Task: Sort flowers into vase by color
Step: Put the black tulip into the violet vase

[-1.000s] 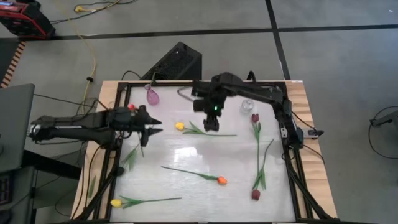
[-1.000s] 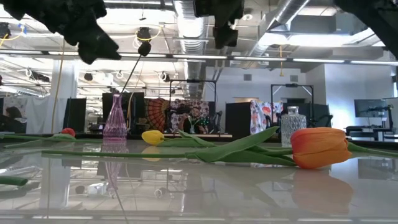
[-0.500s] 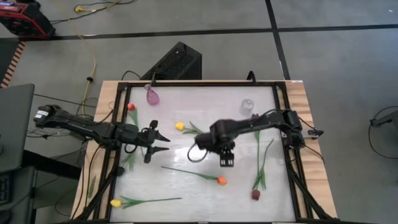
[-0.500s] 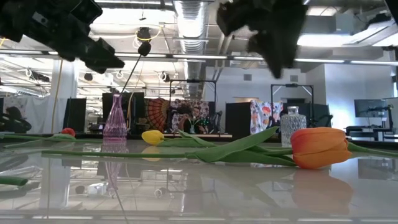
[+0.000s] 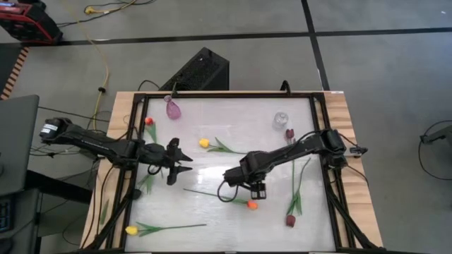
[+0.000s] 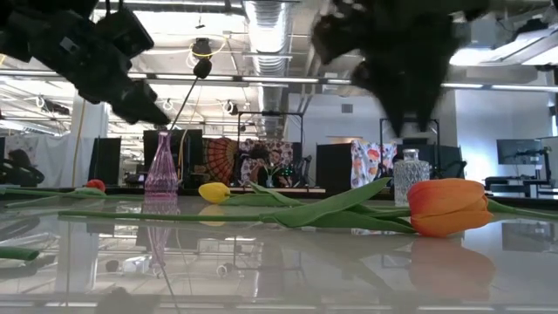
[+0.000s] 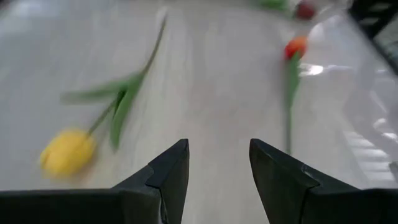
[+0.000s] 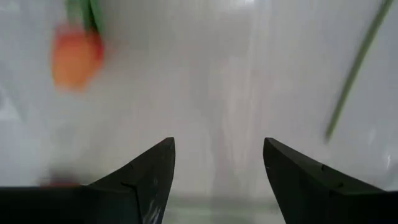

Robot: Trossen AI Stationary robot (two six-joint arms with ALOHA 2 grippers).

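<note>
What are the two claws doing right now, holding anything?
Left gripper: open, empty, above the white table.
Right gripper: open, empty, beside the orange tulip head.

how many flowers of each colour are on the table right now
yellow tulips: 2
orange-red tulips: 2
maroon tulips: 2
total: at least 7 flowers (one with its head out of sight), all lying on the table, none in the pink vase or the clear vase
</note>
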